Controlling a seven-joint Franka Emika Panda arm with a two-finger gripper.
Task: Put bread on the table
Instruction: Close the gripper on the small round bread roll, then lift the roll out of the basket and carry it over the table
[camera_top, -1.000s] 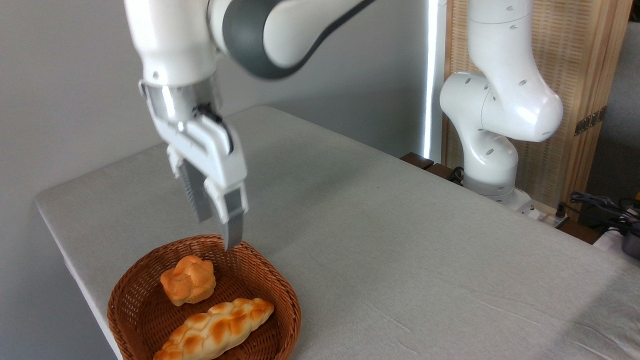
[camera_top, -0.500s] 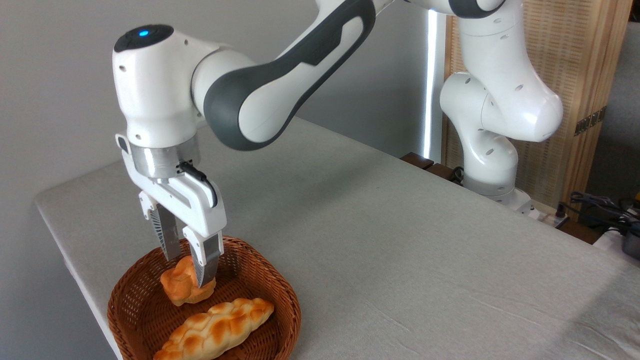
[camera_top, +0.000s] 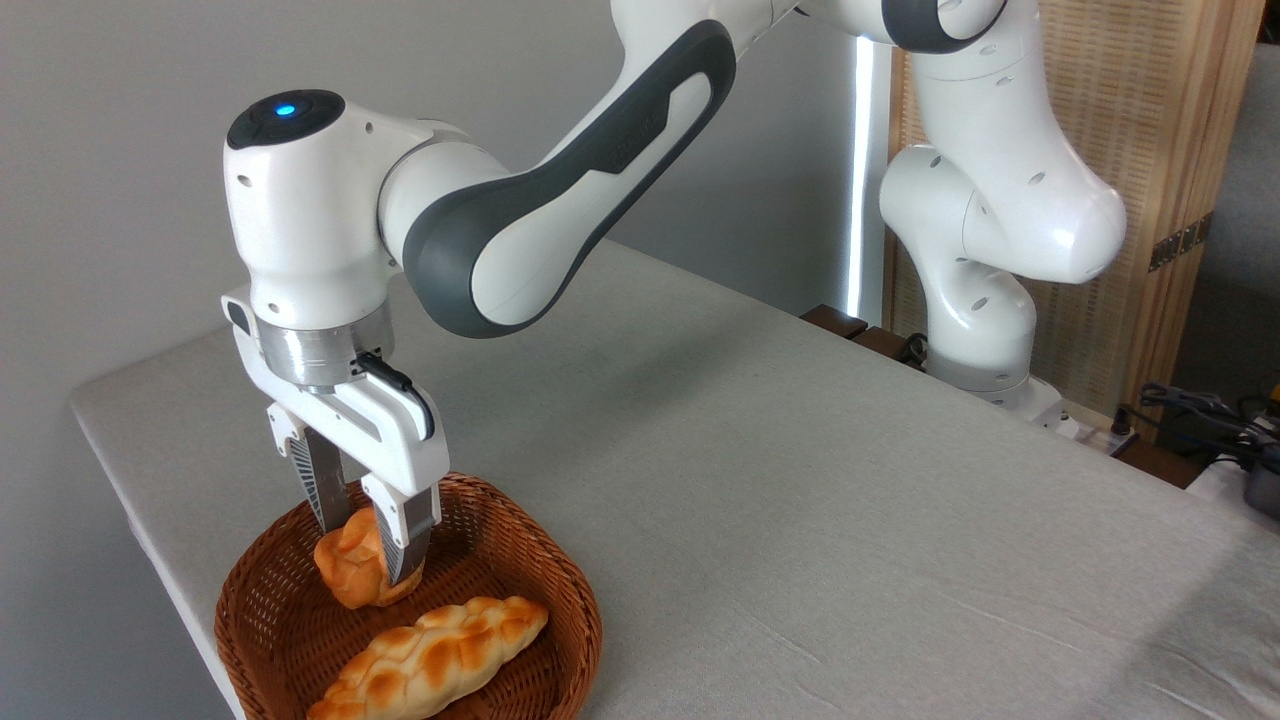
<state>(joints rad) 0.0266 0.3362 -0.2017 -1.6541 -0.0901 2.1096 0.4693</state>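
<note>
My gripper (camera_top: 368, 540) points straight down into the wicker basket (camera_top: 560, 590), and my two fingers (camera_top: 405, 530) are open around the bread (camera_top: 350, 565), one on each side of its upper half. The small knobbly bun sits between my fingers, tilted a little, its paler base low over the basket's floor; I cannot tell whether it touches the weave. Just below my fingertips and towards the camera lies the long braided loaf (camera_top: 430, 660), stretched across the basket and apart from the bun. The table (camera_top: 800, 480) spreads grey and flat away from my fingers on the far side of the basket's rim.
</note>
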